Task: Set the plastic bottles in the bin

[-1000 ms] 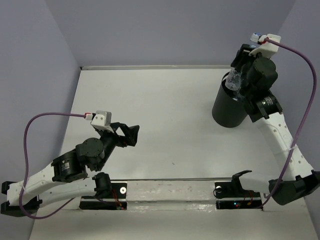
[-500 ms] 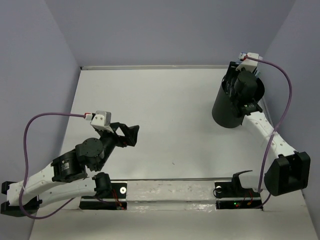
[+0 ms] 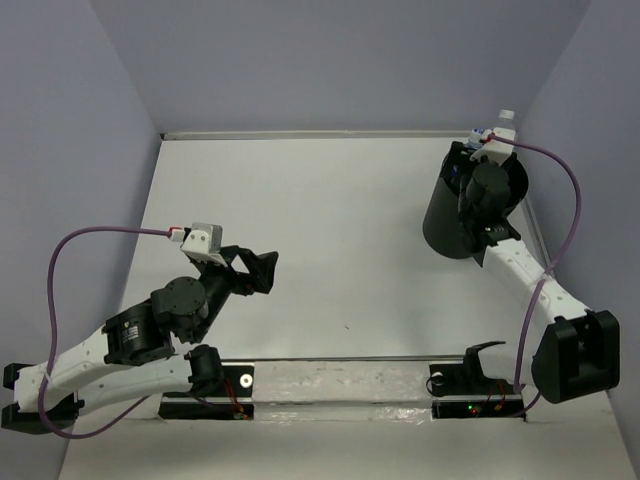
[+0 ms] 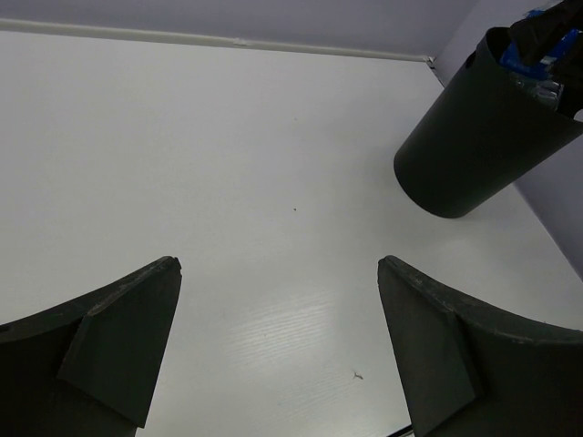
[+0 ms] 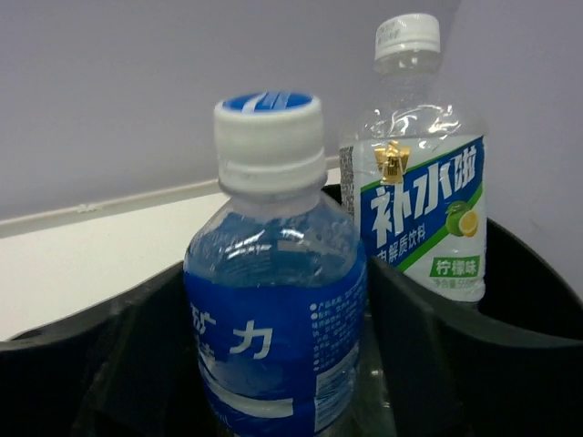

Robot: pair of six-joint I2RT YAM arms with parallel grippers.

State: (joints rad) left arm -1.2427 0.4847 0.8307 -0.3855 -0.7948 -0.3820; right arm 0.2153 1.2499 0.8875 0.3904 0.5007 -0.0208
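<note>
The right claw (image 5: 278,273) hangs over the bin (image 3: 445,225), a blue-labelled bottle (image 5: 273,314) upright between its fingers; whether they clamp it I cannot tell. Just beyond stands a taller bottle (image 5: 421,205). The left claw (image 4: 276,266) gapes wide, empty, above the counter (image 4: 228,137).

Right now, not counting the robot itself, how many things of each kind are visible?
Plastic bottles: 2
Bin: 1
Total: 3
</note>
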